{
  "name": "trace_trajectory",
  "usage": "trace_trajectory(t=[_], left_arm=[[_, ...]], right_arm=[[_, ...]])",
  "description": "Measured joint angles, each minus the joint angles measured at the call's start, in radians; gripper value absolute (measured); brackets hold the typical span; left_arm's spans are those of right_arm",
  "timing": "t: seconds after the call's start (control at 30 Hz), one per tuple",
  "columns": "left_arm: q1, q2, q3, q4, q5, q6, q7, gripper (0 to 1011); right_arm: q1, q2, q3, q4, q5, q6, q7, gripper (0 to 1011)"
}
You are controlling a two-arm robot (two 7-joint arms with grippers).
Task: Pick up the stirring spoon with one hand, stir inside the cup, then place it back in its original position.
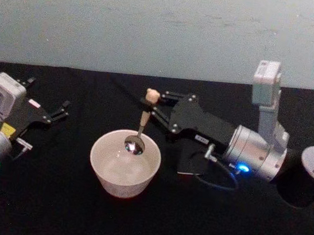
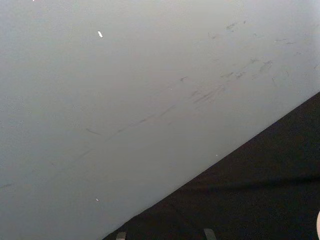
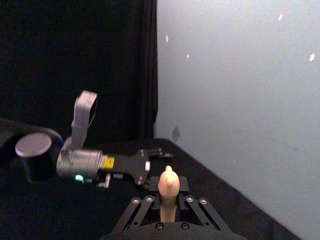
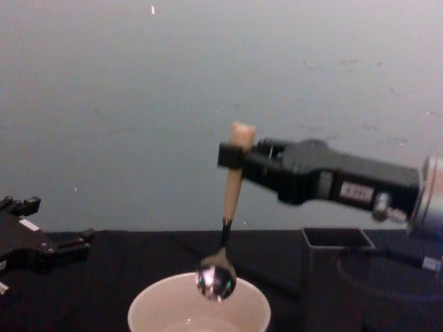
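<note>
Right hand (image 4: 234, 158): pinching stirring spoon (image 4: 229, 197) high on handle.
Spoon axis: near upright, bowl hanging at rim level over cup (image 4: 156, 315), straight below hand.
Holder (image 4: 331, 277): just right of cup.
Left hand (image 1: 58, 111): spread, parked above table (image 1: 47, 207) at left.

Your right arm reaches in from the right, forearm low and nearly level above the tabletop. It ends in the right gripper (image 1: 151, 109), which points left at mid-scene. Its fingers are clamped on the spoon (image 1: 144, 119) just under the handle's top, holding it close to upright. Your left arm sits parked at the left edge, above the tabletop. The left gripper (image 1: 60, 110) points right and toward the far side, fingers spread apart and holding nothing.
</note>
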Motion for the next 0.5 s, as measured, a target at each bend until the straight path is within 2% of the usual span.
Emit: trace_trajectory(t=[0.23,0.5], left_arm=[[0.000,0.000,0.000,0.000,0.000,0.000,0.000,1001],[0.000,0.000,0.000,0.000,0.000,0.000,0.000,1001]], right_arm=[[0.026,-0.032,-0.042,0.090,-0.063,-0.046,0.009,188],[0.054,-0.082,-0.062,0.186,-0.108,-0.098,0.020,188]])
